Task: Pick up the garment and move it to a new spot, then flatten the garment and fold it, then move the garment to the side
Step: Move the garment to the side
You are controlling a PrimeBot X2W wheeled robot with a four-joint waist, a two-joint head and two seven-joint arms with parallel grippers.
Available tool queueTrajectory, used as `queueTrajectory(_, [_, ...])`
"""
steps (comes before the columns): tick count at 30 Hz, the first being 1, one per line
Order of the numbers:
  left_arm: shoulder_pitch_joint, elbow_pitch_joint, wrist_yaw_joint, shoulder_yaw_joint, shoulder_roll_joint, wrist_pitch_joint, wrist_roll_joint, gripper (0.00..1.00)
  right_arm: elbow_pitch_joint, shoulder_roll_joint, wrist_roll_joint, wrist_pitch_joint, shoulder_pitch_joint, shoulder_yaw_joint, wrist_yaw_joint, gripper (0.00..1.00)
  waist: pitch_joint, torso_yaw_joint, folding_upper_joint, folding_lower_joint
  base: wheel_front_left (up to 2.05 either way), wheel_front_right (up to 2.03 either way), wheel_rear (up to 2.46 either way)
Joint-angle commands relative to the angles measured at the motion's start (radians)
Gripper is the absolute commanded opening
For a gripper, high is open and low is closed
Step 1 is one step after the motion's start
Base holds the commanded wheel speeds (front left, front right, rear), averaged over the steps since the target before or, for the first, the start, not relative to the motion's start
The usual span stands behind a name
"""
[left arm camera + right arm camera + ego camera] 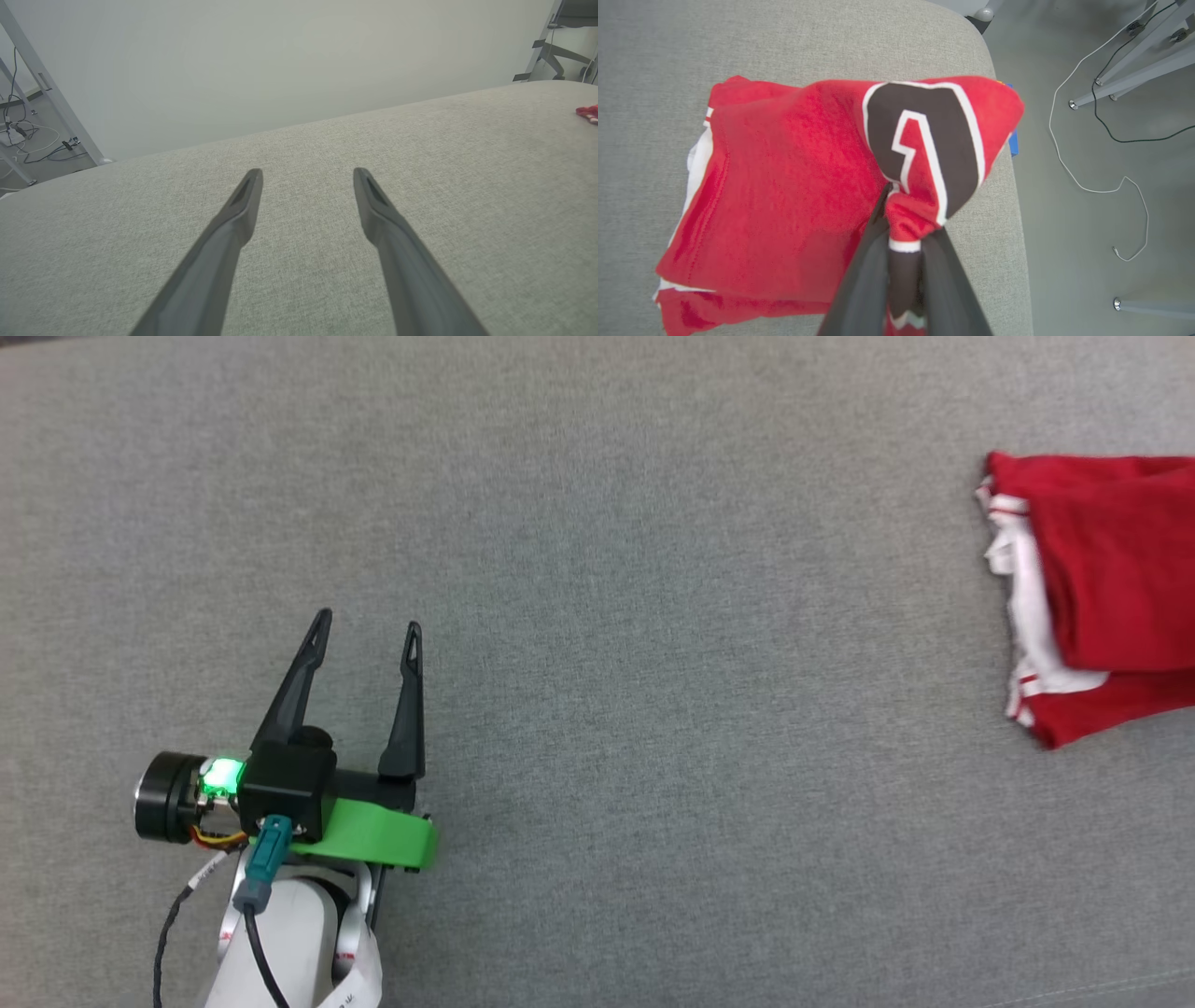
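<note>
The garment [1111, 588], a folded red T-shirt with white sleeve edges, lies at the right edge of the grey padded table in the head view. In the right wrist view the garment [784, 186] shows black white-outlined lettering, and my right gripper [896, 233] is shut on a bunched fold of it, lifting that part near the table's edge. A red sliver of the garment [588, 113] appears far right in the left wrist view. My left gripper [366, 627] stands open and holds nothing at the lower left, far from the shirt; its fingers [243, 205] hover over bare fabric.
The grey table surface [653, 616] stretches between the left gripper and the shirt. Its rounded edge [1008, 196] drops to a floor with cables [1087, 140] and metal stand legs [1134, 79]. More frame legs and wires [28, 121] lie beyond the table's far side.
</note>
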Motion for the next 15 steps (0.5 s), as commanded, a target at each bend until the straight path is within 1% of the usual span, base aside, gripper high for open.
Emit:
queueTrajectory(1, [-0.025,-0.012,-0.004,-0.003,0.012,-0.006,0.01,1.0,0.029,-0.015,-0.015,-0.008,-0.033,-0.021,-0.001,0.0,0.071,0.002,-0.0001,-0.0001,0.0,0.0,0.0])
queueTrajectory(8, [-0.048,-0.034,0.002,-0.01,0.024,-0.006,0.012,1.0,0.174,-0.041,-0.08,-0.03,-0.111,-0.09,-0.001,0.0,0.12,0.009,-0.0001,-0.0001,0.0,0.0,0.0])
queueTrajectory(13, [-0.053,-0.041,0.01,-0.016,0.026,-0.006,0.008,1.0,0.252,-0.03,-0.119,-0.083,-0.152,-0.116,-0.001,0.0,0.131,0.011,-0.0001,-0.0001,0.0,0.0,0.0])
queueTrajectory(14, [-0.053,-0.04,0.01,-0.017,0.026,-0.006,0.008,1.0,0.265,-0.026,-0.125,-0.09,-0.157,-0.117,-0.001,0.13,0.129,0.012,-0.0001,-0.0001,0.0,0.0,0.0])
queueTrajectory(15, [-0.054,-0.039,0.011,-0.019,0.026,-0.006,0.007,1.0,0.281,-0.018,-0.129,-0.092,-0.162,-0.118,-0.001,0.55,0.125,0.013,-0.0001,-0.0001,0.0,0.0,0.0])
